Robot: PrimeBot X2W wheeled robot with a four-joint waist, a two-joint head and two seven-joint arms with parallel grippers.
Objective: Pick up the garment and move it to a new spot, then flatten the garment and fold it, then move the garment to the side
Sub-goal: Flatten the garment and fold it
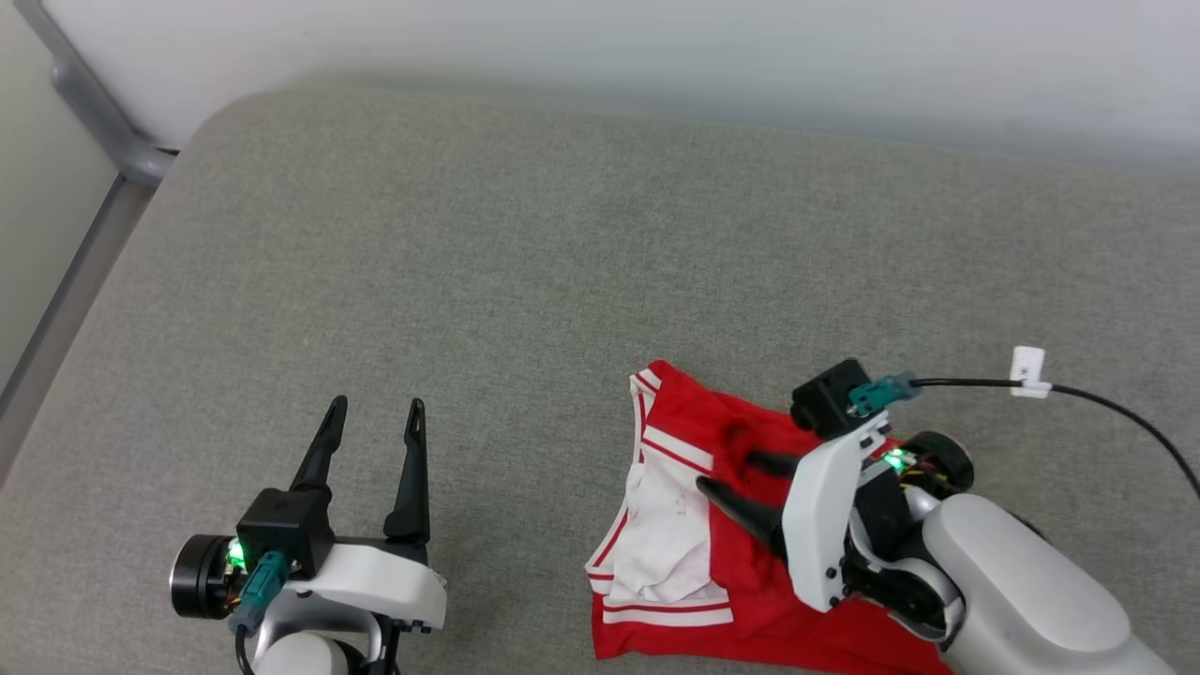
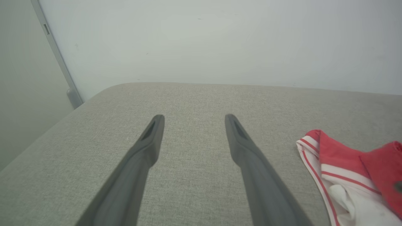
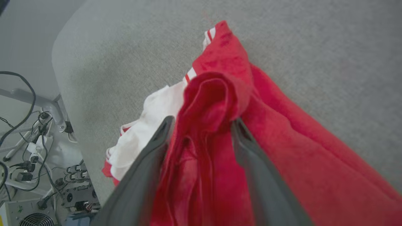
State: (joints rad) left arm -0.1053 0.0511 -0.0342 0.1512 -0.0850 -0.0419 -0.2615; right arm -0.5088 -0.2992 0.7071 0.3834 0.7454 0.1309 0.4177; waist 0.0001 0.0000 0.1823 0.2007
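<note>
Toward the near right of the grey padded surface [image 1: 469, 281] we found the garment [image 1: 741, 572] lying crumpled. It was red, with a white sleeve uppermost and red-and-white striped trim along its edges. We saw the same cloth at the right edge of the left wrist view [image 2: 339, 157] and across the middle of the right wrist view [image 3: 282, 141].

The right gripper [image 1: 727, 472] lay low over the shirt. Its fingers [image 3: 141, 175] stood apart, with a bunched fold of red cloth rising between them [image 3: 203, 120] and touching both. The cloth looked loose rather than squeezed. The left gripper [image 1: 376, 403] was well apart from the shirt at the near left, above bare padding, with its fingers [image 2: 251, 163] spread wide and nothing between them [image 2: 194, 116].

A black cable [image 1: 1125, 412] ran from a teal plug [image 1: 881, 394] on the right wrist. It carried a small white tag [image 1: 1028, 370] with a dark mark too small for us to read.

Much of the shirt was hard to make out. The right gripper's pale forearm [image 1: 1022, 591] covered its right part, and its near edge ran off the bottom of the head view. The folds hid whichever face was turned under. Faint grey specks on the white sleeve were too blurred to identify.

Beyond the pad's rounded far corner, a grey rail [image 1: 94, 112] stood against the pale wall [image 1: 656, 37]. At the lower left of the right wrist view, past the pad's edge, we saw tangled cords [image 3: 19, 94] and a box with a fan grille [image 3: 34, 219], cut off by the frame.
</note>
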